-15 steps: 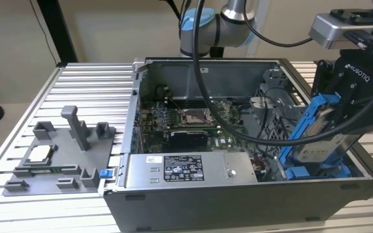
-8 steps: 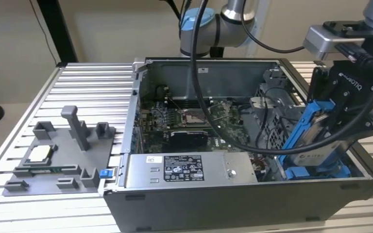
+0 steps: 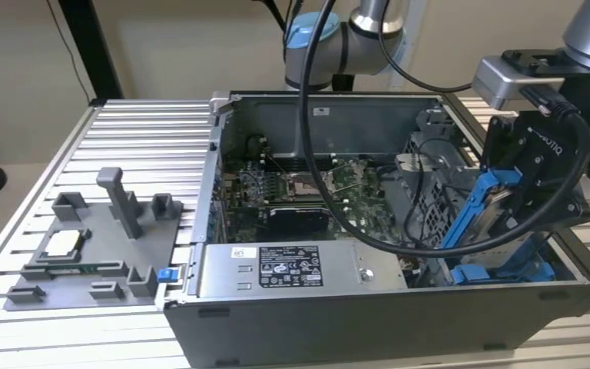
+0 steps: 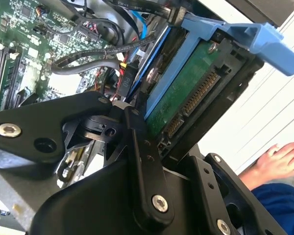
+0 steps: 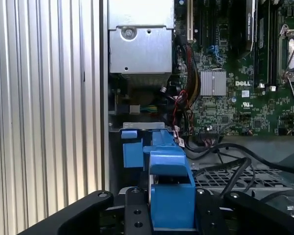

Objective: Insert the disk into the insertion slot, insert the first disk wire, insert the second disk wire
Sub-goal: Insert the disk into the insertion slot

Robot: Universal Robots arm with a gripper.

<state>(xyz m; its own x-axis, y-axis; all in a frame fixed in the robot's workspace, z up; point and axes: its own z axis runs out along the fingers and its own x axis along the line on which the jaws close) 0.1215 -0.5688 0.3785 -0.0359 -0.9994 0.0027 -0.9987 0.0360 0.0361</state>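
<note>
Open computer case (image 3: 377,323) on a ribbed metal table (image 3: 141,138), with a black robot claw (image 3: 521,219) over the corner of the case at the exterior view's right. The claw is clamped on the disk (image 3: 492,207), which it holds by the blue carrier; in the first wrist view the carrier sits squeezed between the black fingers (image 5: 135,215). The disk stands on edge, its long axis running steeply up and down from the claw, leaning a little. In the second wrist view its green circuit-board face (image 4: 186,93) shows, and the end with the row of gold contacts faces back toward the wrist. Directly below the claw is the insertion slot (image 3: 510,271), where the disk's lower end meets the blue rails; whether it is seated cannot be told. Black cables (image 4: 88,58) and the motherboard (image 3: 316,184) lie beside the claw, deeper in the case. A grey tray with pegs (image 3: 90,254) sits well apart from the claw. A person's hand (image 4: 279,159) rests outside the case, near the claw.
</note>
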